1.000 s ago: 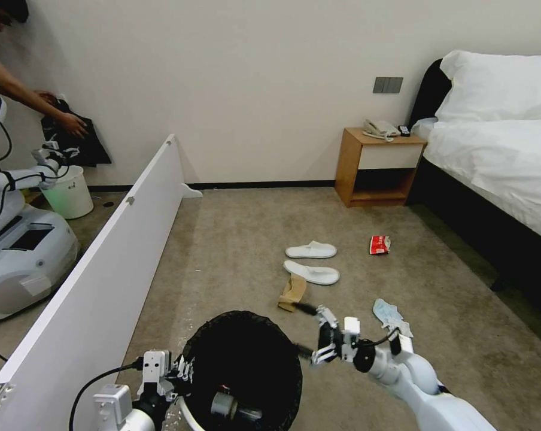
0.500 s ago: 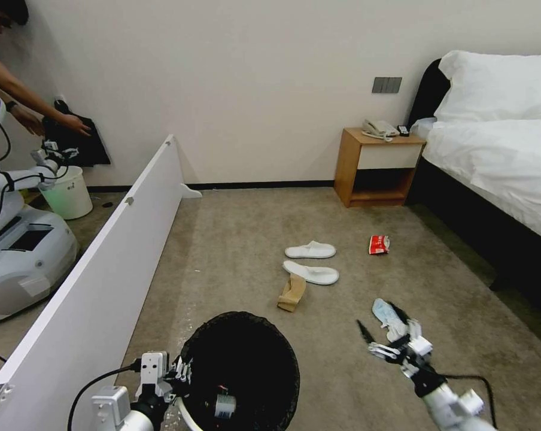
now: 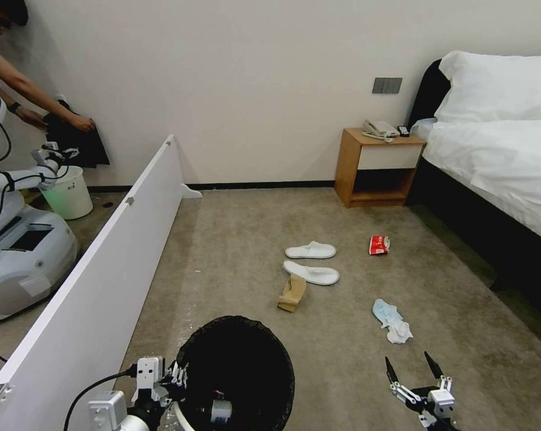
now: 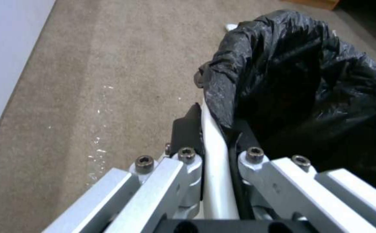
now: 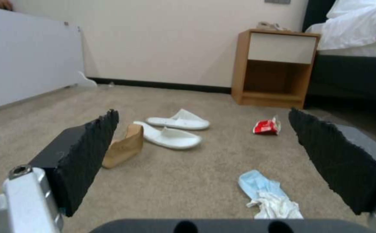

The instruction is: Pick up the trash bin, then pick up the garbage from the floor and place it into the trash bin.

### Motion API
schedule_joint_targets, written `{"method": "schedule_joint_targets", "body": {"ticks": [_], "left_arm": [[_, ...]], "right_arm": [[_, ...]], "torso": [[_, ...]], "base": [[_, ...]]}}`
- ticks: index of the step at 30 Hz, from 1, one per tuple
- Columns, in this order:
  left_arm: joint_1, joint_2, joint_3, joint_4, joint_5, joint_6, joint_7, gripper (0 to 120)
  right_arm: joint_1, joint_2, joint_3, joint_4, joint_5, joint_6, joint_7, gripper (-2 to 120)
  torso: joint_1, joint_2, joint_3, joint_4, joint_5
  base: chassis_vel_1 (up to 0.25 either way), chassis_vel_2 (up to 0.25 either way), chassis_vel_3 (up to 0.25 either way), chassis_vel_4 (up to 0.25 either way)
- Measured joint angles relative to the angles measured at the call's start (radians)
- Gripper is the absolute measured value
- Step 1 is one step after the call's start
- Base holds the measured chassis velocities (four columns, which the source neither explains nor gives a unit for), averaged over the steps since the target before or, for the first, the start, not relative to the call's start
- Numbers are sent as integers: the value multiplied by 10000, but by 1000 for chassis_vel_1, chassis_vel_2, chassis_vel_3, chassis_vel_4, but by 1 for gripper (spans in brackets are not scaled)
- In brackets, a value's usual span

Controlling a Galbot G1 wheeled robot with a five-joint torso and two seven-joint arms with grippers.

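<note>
The trash bin [image 3: 234,371], white with a black liner [image 4: 304,81], sits low in the head view. My left gripper [image 3: 173,378] is shut on its white rim [image 4: 216,174]. A small jar [image 3: 221,410] lies inside the bin. My right gripper [image 3: 412,367] hangs open and holds nothing, well above the carpet just short of the pale blue mask [image 3: 391,317]. Its dark pads [image 5: 89,152] frame the mask [image 5: 261,191], a brown cardboard piece [image 5: 123,147], two white slippers [image 5: 179,120] and a red packet [image 5: 265,127]. The slippers [image 3: 311,272], cardboard [image 3: 292,292] and packet [image 3: 379,244] lie farther ahead.
A long white board [image 3: 103,263] fences the left side. A wooden nightstand [image 3: 378,167] and a bed [image 3: 498,161] stand at the right. Beyond the board are another robot [image 3: 19,251] and a plain white bucket [image 3: 70,191]. Open carpet lies between the bin and the litter.
My right gripper has swung from the bin's rim rightward and down past the mask to the lower right, still open. The bin and left gripper have dropped slightly lower in view.
</note>
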Motion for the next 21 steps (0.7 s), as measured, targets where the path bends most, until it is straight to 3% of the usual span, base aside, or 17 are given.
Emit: {"method": "schedule_joint_targets", "body": {"ticks": [21], "left_arm": [[-34, -42, 43, 10, 21, 0, -7, 4]], "right_arm": [[40, 19, -143, -224, 166, 80, -25, 100]], "torso": [[0, -2, 1, 0, 0]], "base": [[-39, 41, 44, -43]]}}
